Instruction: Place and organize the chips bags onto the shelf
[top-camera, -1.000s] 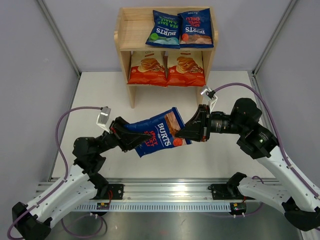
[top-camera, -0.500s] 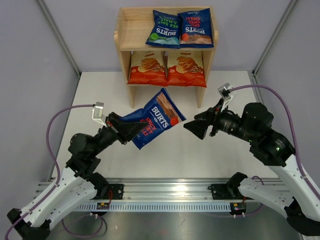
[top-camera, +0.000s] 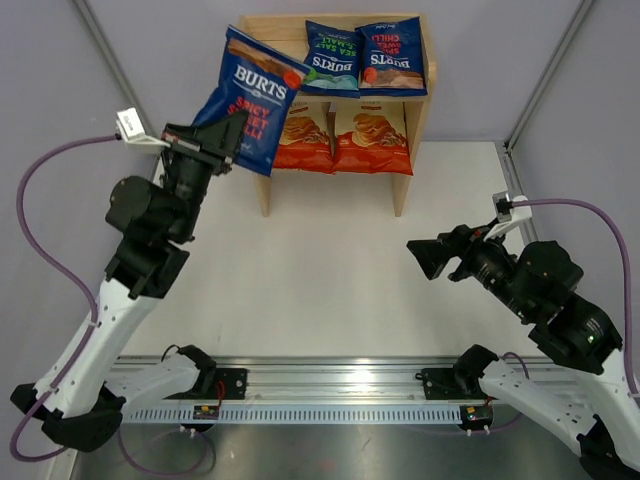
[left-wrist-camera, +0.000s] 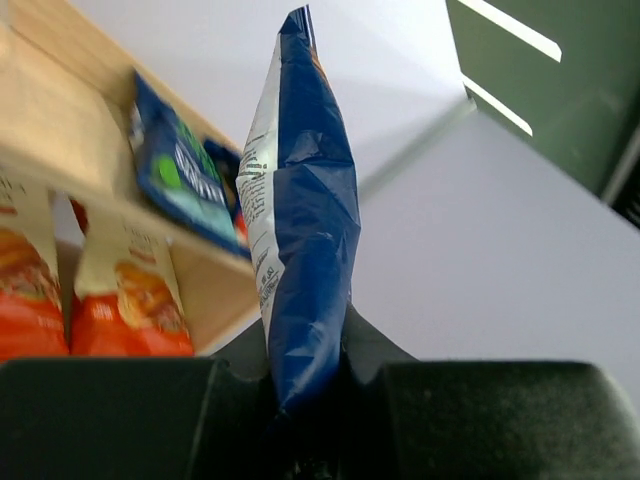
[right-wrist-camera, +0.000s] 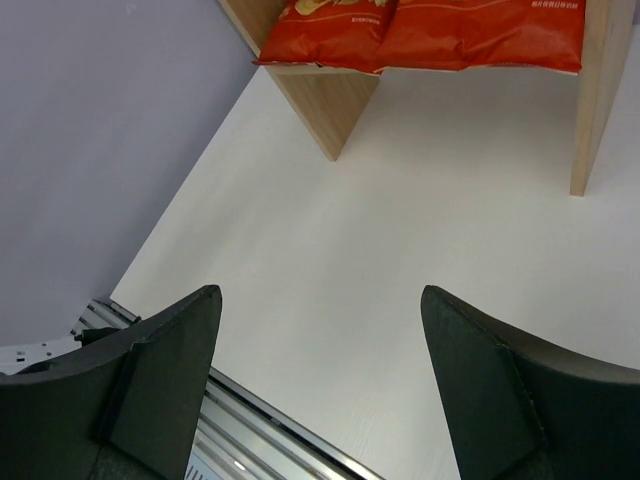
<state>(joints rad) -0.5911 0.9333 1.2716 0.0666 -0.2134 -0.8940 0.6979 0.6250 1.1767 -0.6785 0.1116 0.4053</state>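
Since a second ago your left arm (top-camera: 150, 230) has swung the held Burts bag (top-camera: 250, 100) from mid-table up to the shelf's left end. Your right gripper (top-camera: 425, 258) has let go of it and drawn back to the right.

Start from the shelf (top-camera: 400, 190), which stands at the far edge of the table (top-camera: 300, 280) with both tiers facing you. Your right arm (top-camera: 550, 290) sits low and well apart from it. On the lower tier the two Cassava Chips bags (top-camera: 372, 135) stand side by side. On the upper tier the teal-green Burts bag (top-camera: 330, 58) and the red-labelled Burts bag (top-camera: 392, 58) lean side by side over the middle and right.

The held Burts bag is in the air before the shelf's left end. From above it overlaps one of the Cassava Chips bags and the upper tier's left part. Your left gripper (top-camera: 228, 135) is clamped on its lower edge, and the wrist view shows the bag rising edge-on from between the jaws. The right gripper's jaws stand wide with nothing between them.

As I judge it, the placing turns on one relation. The free stretch of the upper tier lies just left of the teal-green Burts bag, beyond your left gripper and a little to its right. The held bag's long axis runs from the jaws toward the shelf, somewhat askew to its neighbours, so you would square it up as you carry it in. Your left arm is the nearer one and already has the bag.
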